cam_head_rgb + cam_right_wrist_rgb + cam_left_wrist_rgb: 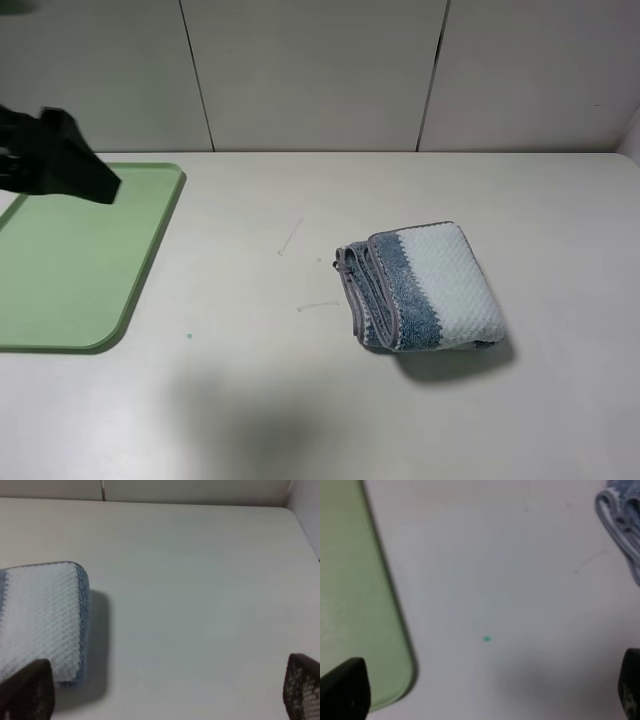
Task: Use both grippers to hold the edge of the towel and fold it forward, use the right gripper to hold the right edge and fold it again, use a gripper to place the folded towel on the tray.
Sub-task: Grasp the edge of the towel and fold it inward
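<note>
Towel lies folded into a thick, compact bundle on the table, right of centre and well apart from the tray. Both folds look done; only the carry to the tray is left. Left gripper, near the tray's corner, and right gripper, by the towel, both gape wide and hold nothing.

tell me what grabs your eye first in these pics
The folded blue-and-white striped towel sits on the pale table, right of centre. At the left edge lies the light green tray, with a black arm hanging over its far end.
</note>
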Motion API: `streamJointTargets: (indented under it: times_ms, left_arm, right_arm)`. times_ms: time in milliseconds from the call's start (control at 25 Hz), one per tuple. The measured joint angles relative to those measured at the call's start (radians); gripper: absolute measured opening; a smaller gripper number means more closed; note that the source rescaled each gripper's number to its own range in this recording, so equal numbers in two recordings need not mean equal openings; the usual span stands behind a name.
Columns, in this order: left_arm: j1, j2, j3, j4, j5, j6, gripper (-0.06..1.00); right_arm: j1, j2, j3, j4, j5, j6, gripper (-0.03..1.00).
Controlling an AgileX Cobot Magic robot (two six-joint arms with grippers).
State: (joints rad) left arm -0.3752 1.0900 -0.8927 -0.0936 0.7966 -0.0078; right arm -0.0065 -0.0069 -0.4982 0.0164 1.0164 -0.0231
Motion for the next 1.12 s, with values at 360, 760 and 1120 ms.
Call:
streamJointTargets:
  times_ms: [360,760,1120]
  left_arm:
    - [-0.257,0.326,-0.093,-0.016,-0.211,-0.164,1.0]
    - [-0.446,0.584,-0.152,-0.023,-0.419,-0.382,1.0]
    - [-0.474,0.764,-0.218,-0.025,-0.533,-0.494,1.0]
  right_arm:
    - [0.0,0.0,0.0,0.0,0.0,0.0,1.0]
    - [0.0,0.0,0.0,0.0,0.0,0.0,1.0]
    - [0.0,0.0,0.0,0.0,0.0,0.0,1.0]
